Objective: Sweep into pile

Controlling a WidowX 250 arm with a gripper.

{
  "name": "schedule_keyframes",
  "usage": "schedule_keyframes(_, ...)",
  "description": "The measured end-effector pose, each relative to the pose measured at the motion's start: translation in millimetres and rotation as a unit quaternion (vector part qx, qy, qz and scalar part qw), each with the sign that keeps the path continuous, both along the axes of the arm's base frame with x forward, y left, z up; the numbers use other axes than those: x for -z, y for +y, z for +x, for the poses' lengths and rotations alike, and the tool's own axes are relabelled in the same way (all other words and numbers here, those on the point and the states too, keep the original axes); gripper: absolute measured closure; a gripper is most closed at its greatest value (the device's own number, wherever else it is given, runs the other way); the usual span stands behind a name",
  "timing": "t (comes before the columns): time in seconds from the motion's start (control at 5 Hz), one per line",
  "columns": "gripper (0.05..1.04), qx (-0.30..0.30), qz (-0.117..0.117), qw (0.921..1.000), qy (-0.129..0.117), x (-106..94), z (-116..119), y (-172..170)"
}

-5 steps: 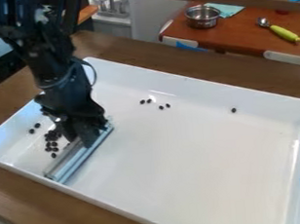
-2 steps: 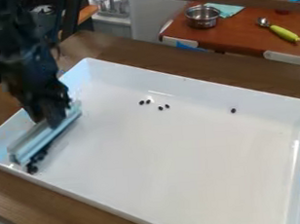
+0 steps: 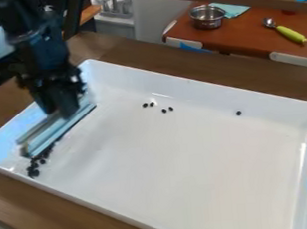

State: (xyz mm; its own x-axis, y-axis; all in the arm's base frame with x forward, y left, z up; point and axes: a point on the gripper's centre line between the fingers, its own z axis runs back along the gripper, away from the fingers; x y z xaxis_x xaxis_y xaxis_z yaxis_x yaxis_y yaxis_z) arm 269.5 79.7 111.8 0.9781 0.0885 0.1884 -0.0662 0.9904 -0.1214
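The end effector [image 3: 64,112] grips the sweeping bar [image 3: 62,130] along the left side of the tray [image 3: 208,93], beside dark beans [image 3: 34,173] bunched toward its near-left corner. Keep the bar low and level, push slowly so none slip past its ends, then gather the stragglers [image 3: 164,110] near the far edge.

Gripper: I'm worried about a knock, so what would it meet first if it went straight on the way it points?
Beyond the pale bar it holds, the gripper would probably meet the tray's floor; depth is unclear.
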Motion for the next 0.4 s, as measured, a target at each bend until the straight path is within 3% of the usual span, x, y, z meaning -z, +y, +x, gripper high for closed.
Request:
schedule_keyframes(0.2,0.758,0.008,-0.036,0.999,-0.024,-30.8,28,-49)
schedule_keyframes(0.4,0.758,0.012,-0.039,0.9988,-0.027,-28.7,46,-94)
